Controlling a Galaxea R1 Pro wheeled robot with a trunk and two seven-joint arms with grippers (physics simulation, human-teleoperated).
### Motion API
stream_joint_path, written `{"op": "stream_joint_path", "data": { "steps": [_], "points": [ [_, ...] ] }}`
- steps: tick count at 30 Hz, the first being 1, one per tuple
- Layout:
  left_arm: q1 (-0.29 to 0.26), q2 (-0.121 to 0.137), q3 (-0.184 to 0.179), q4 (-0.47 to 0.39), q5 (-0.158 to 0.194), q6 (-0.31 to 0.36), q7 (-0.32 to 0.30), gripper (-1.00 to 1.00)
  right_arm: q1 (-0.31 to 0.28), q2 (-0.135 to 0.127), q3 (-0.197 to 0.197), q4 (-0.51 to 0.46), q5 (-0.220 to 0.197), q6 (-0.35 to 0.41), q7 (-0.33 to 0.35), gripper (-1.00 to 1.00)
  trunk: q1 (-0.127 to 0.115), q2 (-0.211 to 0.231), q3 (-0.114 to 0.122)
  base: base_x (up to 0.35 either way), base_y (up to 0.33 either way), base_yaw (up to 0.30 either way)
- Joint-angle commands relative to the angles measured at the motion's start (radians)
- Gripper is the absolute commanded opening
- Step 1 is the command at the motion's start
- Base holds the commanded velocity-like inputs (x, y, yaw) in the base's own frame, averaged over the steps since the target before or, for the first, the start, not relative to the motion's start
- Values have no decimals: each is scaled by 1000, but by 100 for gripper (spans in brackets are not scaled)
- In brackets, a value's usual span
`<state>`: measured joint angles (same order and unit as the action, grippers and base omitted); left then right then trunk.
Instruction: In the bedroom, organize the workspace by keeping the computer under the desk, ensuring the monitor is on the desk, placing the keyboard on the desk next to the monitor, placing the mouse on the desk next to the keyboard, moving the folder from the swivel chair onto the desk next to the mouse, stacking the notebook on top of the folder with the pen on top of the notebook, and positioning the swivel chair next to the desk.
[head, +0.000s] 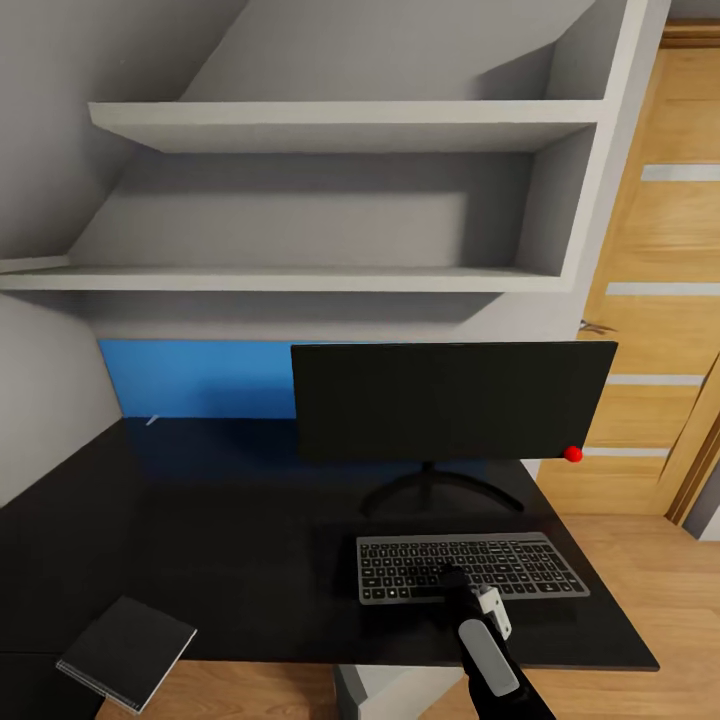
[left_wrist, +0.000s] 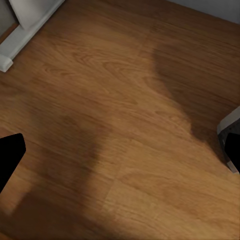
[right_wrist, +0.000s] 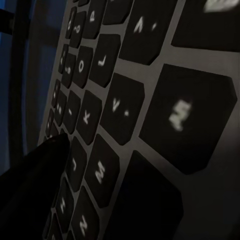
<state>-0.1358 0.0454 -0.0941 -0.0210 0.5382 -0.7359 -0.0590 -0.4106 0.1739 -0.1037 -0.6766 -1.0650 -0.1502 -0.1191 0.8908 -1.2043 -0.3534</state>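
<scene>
your right hand (head: 452, 580) rests low on the slim silver-grey keyboard with black keys (head: 470, 567), grip unclear, on the glossy black bench (head: 200, 520) before the wide black monitor (head: 450, 400). keyboard placement looks nearly done; next fetch the mouse.

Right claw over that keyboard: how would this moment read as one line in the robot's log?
right claw: down on keyboard, grip unclear | monitor: on desk behind keyboard | notebook: desk's near left edge

Right pincer (head: 452, 580) lowered forward; left pincer (left_wrist: 120, 150) spread wide.
</scene>
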Motion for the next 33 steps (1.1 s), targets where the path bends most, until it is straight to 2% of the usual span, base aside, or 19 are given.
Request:
{"op": "stream_joint_path", "data": {
  "steps": [1,33],
  "points": [
    [-1,0,-7,1,11,-2,-6,100,-1,1,-1,-1,-10,-3,-1,-100,0,-1,-1,0,0,0],
    [-1,1,-9,1,11,-2,-5,100,-1,1,-1,-1,-10,-3,-1,-100,0,-1,-1,27,0,0]
  ]
}}
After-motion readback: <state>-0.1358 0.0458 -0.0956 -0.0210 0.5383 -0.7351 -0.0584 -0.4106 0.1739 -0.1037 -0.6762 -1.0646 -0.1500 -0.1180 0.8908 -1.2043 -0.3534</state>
